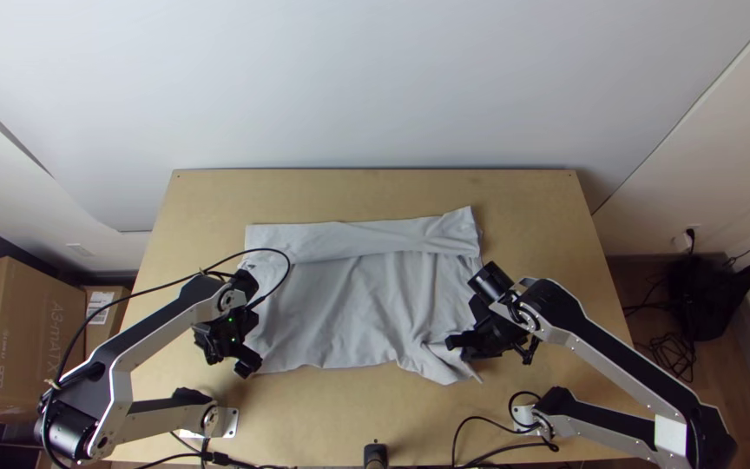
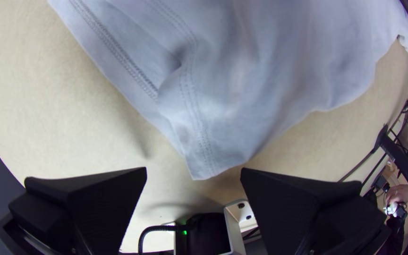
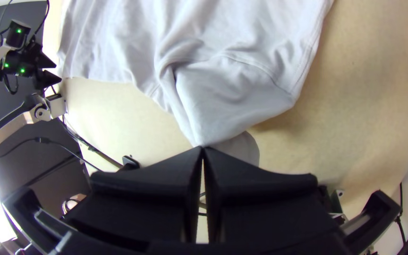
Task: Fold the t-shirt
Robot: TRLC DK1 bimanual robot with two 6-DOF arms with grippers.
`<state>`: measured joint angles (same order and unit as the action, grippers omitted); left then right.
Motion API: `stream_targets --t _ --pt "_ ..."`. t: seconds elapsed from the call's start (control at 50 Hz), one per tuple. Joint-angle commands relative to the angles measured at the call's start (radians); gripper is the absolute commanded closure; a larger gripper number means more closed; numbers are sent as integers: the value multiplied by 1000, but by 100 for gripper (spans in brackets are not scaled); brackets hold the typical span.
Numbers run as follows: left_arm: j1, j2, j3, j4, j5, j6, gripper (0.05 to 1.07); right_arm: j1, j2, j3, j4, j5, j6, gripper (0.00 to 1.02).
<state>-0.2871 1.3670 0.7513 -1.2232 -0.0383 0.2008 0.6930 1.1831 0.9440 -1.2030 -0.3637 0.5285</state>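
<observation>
left gripper point(image 1: 253, 363): hovering at the t-shirt's near left corner; its fingers are standing wide apart and holding nothing, with the corner's tip pointing into the gap between them.
right gripper point(image 1: 457, 347): working at the near right corner; its fingers are pressing together at the tips, pinching a peak of sleeve cloth.
t-shirt point(image 1: 349, 300): lying spread across the middle of the table point(image 1: 375, 198), between the two arms; a folded-over band is running along its far side, and the cloth is creasing and bunching toward the near right corner.
near edge: running wavy from left to right.
</observation>
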Motion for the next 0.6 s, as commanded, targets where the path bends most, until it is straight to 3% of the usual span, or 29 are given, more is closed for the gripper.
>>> stream_targets --t 0.0,0.04,0.18,0.22,0.28,0.34,0.58 --pt "-17 26 -24 5 -3 -23 26 -15 -20 22 -26 3 -19 100" --pt "-18 30 -23 16 0 -23 31 -21 -20 24 -27 3 -21 100" --pt "-29 44 -27 14 5 -23 33 -32 -23 29 -33 3 -28 100" --pt "-38 49 -27 14 5 -24 45 -36 -23 33 -35 3 -33 100" --pt "-41 52 -24 16 11 -21 79 -43 -25 42 -38 3 -36 100" --pt "-41 52 -21 28 11 -18 105 -59 -25 53 -47 3 -51 100" --pt "45 -14 17 7 9 58 104 -196 -8 72 -110 5 -151 100"
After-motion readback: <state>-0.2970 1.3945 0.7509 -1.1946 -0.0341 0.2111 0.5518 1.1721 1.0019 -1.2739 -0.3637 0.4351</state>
